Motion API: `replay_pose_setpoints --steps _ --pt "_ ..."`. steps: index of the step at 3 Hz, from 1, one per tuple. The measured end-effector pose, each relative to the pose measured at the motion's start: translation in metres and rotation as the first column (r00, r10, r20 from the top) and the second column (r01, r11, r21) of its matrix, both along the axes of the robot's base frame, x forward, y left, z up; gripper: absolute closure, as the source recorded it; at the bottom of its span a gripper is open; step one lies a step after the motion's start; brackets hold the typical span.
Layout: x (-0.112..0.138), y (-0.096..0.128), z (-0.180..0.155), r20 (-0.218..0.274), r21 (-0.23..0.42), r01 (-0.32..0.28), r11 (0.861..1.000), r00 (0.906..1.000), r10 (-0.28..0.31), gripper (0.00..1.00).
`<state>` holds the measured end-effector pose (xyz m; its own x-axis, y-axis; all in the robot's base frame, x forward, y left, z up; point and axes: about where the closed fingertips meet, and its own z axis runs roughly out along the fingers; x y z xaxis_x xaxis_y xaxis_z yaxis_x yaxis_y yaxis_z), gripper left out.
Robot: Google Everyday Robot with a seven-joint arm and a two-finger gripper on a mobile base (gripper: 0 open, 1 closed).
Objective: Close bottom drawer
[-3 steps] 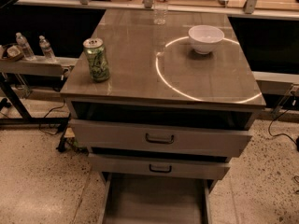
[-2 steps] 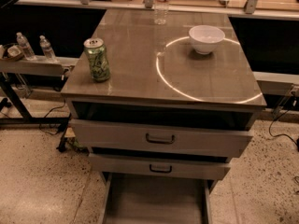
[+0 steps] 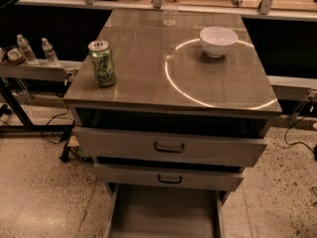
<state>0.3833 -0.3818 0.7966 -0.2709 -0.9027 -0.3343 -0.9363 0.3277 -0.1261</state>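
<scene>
The bottom drawer (image 3: 163, 213) stands pulled far out below the grey cabinet (image 3: 143, 73), a plain grey tray, its front apparently cropped. The gripper is out of view, so its state cannot be told.

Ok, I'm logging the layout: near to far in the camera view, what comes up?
Open bottom drawer, middle drawer front, top drawer front, green can, white bowl, clear bottle. The gripper is not in view.

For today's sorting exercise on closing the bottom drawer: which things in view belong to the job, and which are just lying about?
Job: bottom drawer, pulled out; gripper, not in view.
Lying about: green can, white bowl, clear bottle, all on the cabinet top.
</scene>
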Motion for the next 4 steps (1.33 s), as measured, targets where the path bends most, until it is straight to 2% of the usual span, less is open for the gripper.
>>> replay_pose_setpoints --steps 2,3,4 --pt "-0.031 0.014 -0.106 -0.047 0.059 0.015 0.998 0.9988 -0.013 0.00" --pt "-0.045 0.032 -0.167 -0.080 0.114 -0.024 0.993 0.9962 0.033 0.00" --pt "-0.065 0.060 -0.247 -0.160 0.210 -0.045 0.977 0.9839 0.079 0.00"
